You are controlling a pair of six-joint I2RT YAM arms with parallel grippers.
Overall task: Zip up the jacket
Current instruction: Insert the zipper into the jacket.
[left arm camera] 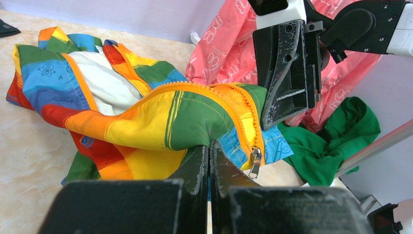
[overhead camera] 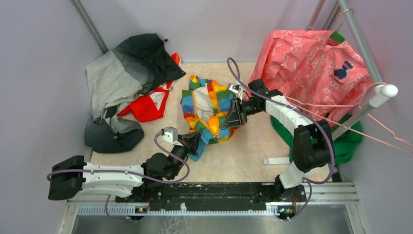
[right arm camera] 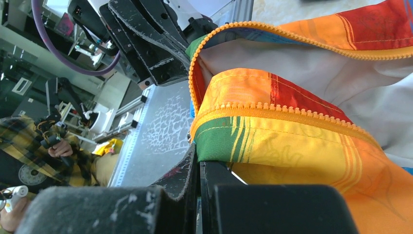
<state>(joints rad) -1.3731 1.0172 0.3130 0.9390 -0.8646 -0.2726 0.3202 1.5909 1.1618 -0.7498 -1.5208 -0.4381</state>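
The rainbow-striped jacket (overhead camera: pixel 209 107) lies crumpled in the middle of the table, part open, with its pale lining showing. My left gripper (overhead camera: pixel 197 142) is shut on the jacket's lower edge; in the left wrist view (left arm camera: pixel 210 146) the jaws pinch green and blue fabric just left of the orange zipper. The silver zipper pull (left arm camera: pixel 255 162) hangs at the zipper's bottom end. My right gripper (overhead camera: pixel 228 121) is shut on the jacket (right arm camera: pixel 292 141) at its green and yellow edge beside the zipper teeth (right arm camera: pixel 272 108), and it also shows in the left wrist view (left arm camera: pixel 287 73).
A grey-and-black jacket (overhead camera: pixel 122 80) and a red garment (overhead camera: pixel 148 105) lie at the back left. A pink patterned garment (overhead camera: pixel 311 63) hangs on a rack (overhead camera: pixel 370 100) at the back right. A green cloth (overhead camera: pixel 348 139) lies below it.
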